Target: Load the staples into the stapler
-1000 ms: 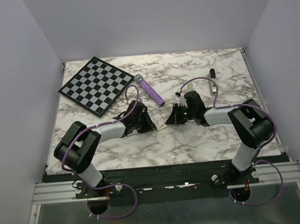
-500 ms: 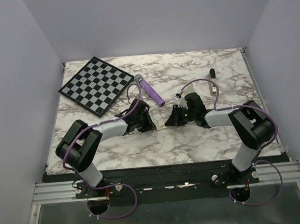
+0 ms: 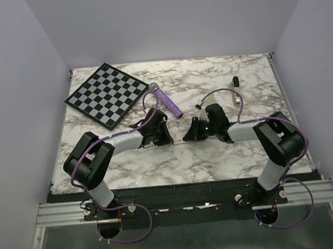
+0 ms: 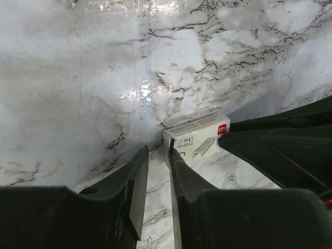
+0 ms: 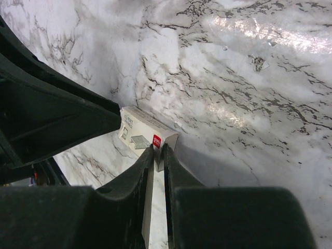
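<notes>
Early stage: left pincer [image 4: 157,149] and right pincer [image 5: 158,149] both narrow, seemingly empty, box [image 4: 199,139] just ahead; no staples visible, nothing loaded.

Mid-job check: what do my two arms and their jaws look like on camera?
Both the left arm and the right arm have chunky black joints joined by silver-white links. A purple cable loops along each. A green light glows near the right wrist. The jaws are dark and wedge-shaped, with pale flat inner faces.
</notes>
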Controlling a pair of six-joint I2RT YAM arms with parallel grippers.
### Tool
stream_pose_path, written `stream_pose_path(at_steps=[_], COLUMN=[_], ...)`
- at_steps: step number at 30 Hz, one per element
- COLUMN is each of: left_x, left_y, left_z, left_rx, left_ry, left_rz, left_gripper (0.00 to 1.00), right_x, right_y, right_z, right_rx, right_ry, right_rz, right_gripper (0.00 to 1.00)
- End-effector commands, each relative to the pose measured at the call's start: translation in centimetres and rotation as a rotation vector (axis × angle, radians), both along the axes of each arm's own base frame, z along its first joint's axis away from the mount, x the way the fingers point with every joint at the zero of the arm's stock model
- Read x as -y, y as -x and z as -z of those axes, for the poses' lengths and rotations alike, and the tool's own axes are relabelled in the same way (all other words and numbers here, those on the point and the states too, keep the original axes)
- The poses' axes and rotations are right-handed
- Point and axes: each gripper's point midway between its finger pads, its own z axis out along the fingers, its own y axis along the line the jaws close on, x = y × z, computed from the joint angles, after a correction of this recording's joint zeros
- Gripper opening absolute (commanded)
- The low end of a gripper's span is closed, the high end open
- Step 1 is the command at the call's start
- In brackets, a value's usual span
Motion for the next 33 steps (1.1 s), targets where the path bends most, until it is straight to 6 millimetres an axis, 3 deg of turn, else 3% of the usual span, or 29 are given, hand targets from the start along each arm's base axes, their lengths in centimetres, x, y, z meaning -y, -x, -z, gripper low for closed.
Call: stream_pose_path(at_steps=[1, 5, 11, 12, 15, 20, 33], left_x=[1.6, 1.7, 2.1, 2.1, 1.9, 0.8, -2.0], left_y=[0.3, 0.3, 0.3, 0.3, 0.2, 0.1, 1.2], left_z=[0.0, -0.1, -0.1, -0.1, -0.2, -0.4, -0.1], left_rx=[-0.006, -0.007, -0.009, -0.006, -0.008, 0.008, 0.012], left_ry=[0.016, 0.013, 0.010, 0.007, -0.010, -0.072, -0.157], left_rz=[0.040, 0.042, 0.054, 0.055, 0.055, 0.054, 0.056], left_gripper=[0.31, 0.31, 0.20, 0.12, 0.00, 0.00, 0.00], right_x=[-1.2, -1.3, -1.6, -1.6, -1.3, -0.7, 0.6], right_y=[1.2, 1.2, 1.3, 1.3, 1.2, 1.2, 0.8], right_z=[-0.3, -0.3, -0.3, -0.3, -0.2, 0.0, 0.5], right_rx=[-0.016, -0.018, -0.030, -0.028, -0.024, -0.016, -0.004], right_ry=[-0.054, -0.061, -0.078, -0.077, -0.062, -0.020, 0.059], right_rz=[-0.053, -0.055, -0.060, -0.062, -0.055, -0.035, 0.013], right_gripper=[0.20, 0.21, 0.21, 0.20, 0.14, 0.03, 0.01])
